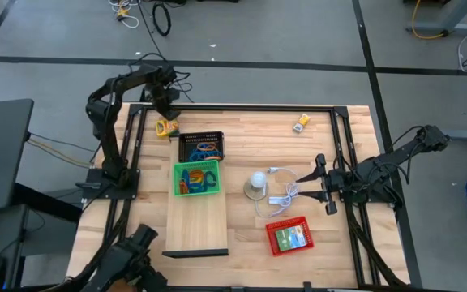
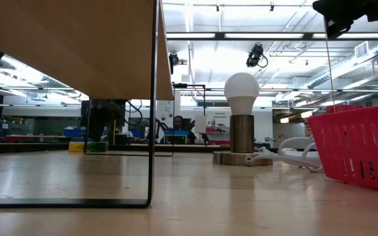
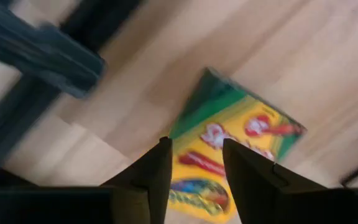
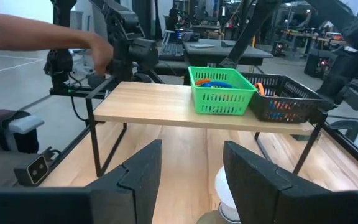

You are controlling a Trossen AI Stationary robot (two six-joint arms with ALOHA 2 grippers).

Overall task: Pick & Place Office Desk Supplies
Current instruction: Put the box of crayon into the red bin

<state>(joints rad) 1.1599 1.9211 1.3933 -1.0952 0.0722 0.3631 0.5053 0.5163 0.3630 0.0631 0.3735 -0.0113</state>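
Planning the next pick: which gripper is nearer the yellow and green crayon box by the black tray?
Left. The left gripper hovers directly over the crayon box; the right gripper waits across the table beside the lamp.

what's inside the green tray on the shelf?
The green mesh tray holds a pile of loop-shaped clips, blue and orange ones on top; the right wrist view shows them above its rim too. Anything beneath that pile is covered, so the count is unclear.

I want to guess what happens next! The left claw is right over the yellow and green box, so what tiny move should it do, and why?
Probably lower a little further. The left gripper hangs above the yellow and green box, fingers open, with the box showing between them but not yet gripped. Going down first should let the fingers close around it.
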